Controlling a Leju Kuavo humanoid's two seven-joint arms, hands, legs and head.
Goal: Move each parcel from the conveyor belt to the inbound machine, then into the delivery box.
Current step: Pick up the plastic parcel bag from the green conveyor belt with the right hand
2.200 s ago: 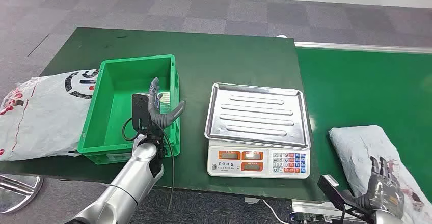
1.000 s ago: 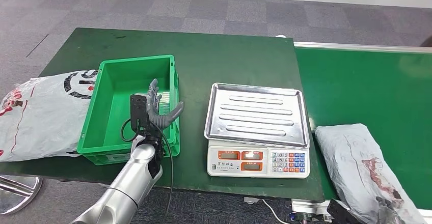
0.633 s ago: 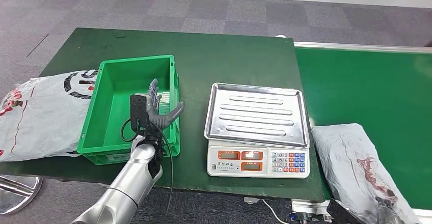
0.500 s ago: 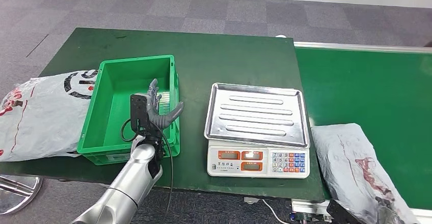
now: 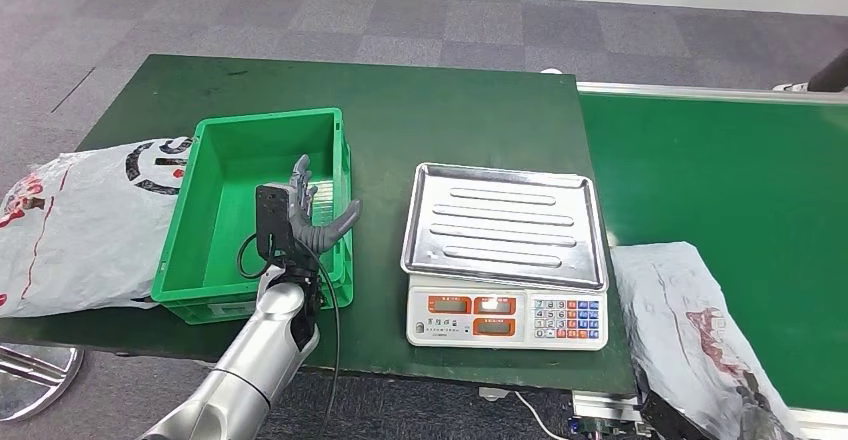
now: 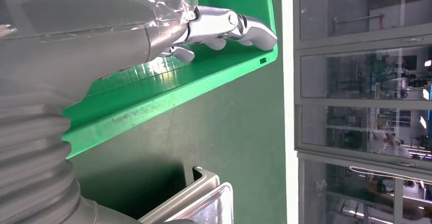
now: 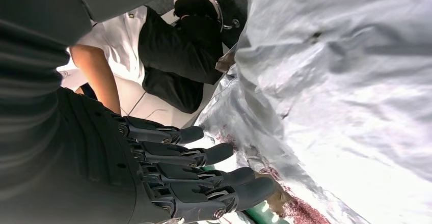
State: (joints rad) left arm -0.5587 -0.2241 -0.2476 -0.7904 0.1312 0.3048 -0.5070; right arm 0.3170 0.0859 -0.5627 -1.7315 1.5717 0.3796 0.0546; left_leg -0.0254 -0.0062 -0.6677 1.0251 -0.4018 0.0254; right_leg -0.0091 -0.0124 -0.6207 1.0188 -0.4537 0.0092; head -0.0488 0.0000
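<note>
A grey plastic-wrapped parcel [image 5: 690, 325] with red marks lies on the green conveyor belt [image 5: 720, 175], its near end over the belt's front edge, just right of the scale. My right hand [image 5: 757, 412] is low at the parcel's near end. In the right wrist view its dark fingers [image 7: 204, 175] are straight and apart beside the parcel [image 7: 346, 81], gripping nothing. My left hand [image 5: 305, 210] hovers open over the right rim of the green delivery crate [image 5: 215, 270]. In the left wrist view that hand [image 6: 219, 25] sits above the crate rim [image 6: 168, 84].
The scale with a steel tray [image 5: 505, 222] and keypad [image 5: 565, 318] stands between crate and belt. A large white bag [image 5: 80, 225] lies left of the crate. A person [image 7: 168, 46] sits close by the belt in the right wrist view.
The parcel has slid left along the belt until it lies beside the scale. My right hand has sunk to the picture's lower edge. The left arm has stayed still.
</note>
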